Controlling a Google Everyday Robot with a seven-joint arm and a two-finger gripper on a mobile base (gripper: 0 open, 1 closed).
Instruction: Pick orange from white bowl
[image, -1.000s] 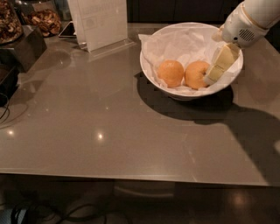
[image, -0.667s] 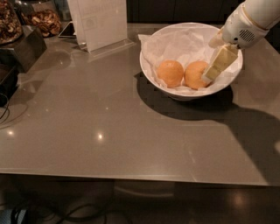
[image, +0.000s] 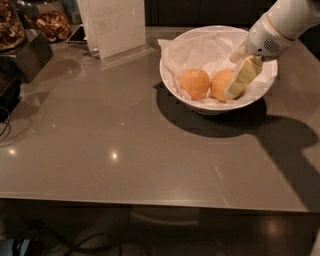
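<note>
We find the gripper (image: 234, 89) low inside the white bowl (image: 212, 105), on its right; a sign stand (image: 116, 25) blocks behind-left of the bowl; the table (image: 125, 150) in front gives passage.

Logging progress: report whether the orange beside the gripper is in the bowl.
In: the round orange sits inside the wide white bowl, gripper beside it.

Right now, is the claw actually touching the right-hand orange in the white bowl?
Cannot tell. In the camera view the claw reaches into the white bowl and overlaps the right-hand orange, hiding any contact or gap.
</note>
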